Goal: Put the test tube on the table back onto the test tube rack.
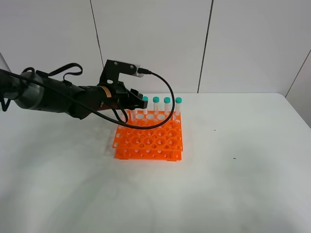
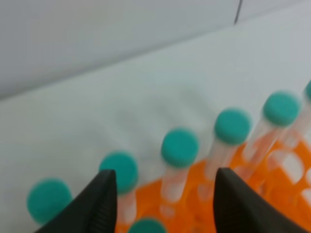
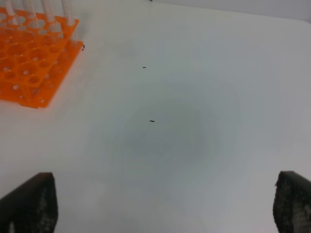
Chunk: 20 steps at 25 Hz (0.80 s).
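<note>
Several slim clear tubes with teal caps (image 1: 167, 100) stand upright in the back row of the orange test tube rack (image 1: 148, 139), a gridded plastic block on the matte white worktop (image 1: 233, 170). Left gripper (image 2: 165, 204) hovers over that row, jaws apart, grasping nothing. Right gripper (image 3: 160, 206), fingers spread wide, overlooks bare worktop at the rack's 3 o'clock. No writing is legible.
</note>
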### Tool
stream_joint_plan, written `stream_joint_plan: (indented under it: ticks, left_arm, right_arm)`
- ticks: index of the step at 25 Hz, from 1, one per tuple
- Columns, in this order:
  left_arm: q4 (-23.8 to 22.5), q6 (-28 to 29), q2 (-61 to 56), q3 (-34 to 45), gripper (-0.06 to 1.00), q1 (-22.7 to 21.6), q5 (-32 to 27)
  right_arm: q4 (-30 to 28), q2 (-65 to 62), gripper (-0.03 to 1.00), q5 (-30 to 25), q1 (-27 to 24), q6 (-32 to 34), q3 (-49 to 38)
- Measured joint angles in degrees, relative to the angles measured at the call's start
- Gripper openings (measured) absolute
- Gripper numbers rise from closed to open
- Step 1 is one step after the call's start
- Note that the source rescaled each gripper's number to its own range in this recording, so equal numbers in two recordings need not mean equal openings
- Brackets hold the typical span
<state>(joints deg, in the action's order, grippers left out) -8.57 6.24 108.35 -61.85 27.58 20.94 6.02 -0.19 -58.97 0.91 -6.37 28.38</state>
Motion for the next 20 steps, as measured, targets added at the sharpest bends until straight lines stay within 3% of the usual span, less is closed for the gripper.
stream_joint_plan:
  ticks: [4, 8, 11, 14, 17, 20]
  left_arm:
    - [-0.9, 0.1, -6.3, 0.0, 0.54, 0.1, -3.4]
    - [-1.1, -0.7, -12.8, 0.0, 0.85, 0.1, -11.0]
    - [-1.1, -1.2, -17.1, 0.0, 0.93, 0.1, -22.1]
    - [-1.1, -1.2, -20.5, 0.0, 0.94, 0.1, -36.4]
    - [1.9, -1.2, -21.6, -0.4, 0.94, 0.1, -51.0]
    - [4.7, -2.1, -21.7, -0.5, 0.94, 0.1, -59.2]
  right_arm:
    - [0.0, 0.0, 0.98, 0.0, 0.0, 0.0, 0.0]
    - [0.0, 0.0, 0.98, 0.0, 0.0, 0.0, 0.0]
    - [0.0, 0.0, 0.98, 0.0, 0.0, 0.0, 0.0]
    - [0.0, 0.0, 0.98, 0.0, 0.0, 0.0, 0.0]
    - [0.0, 0.0, 0.98, 0.0, 0.0, 0.0, 0.0]
    - [0.0, 0.0, 0.98, 0.0, 0.0, 0.0, 0.0]
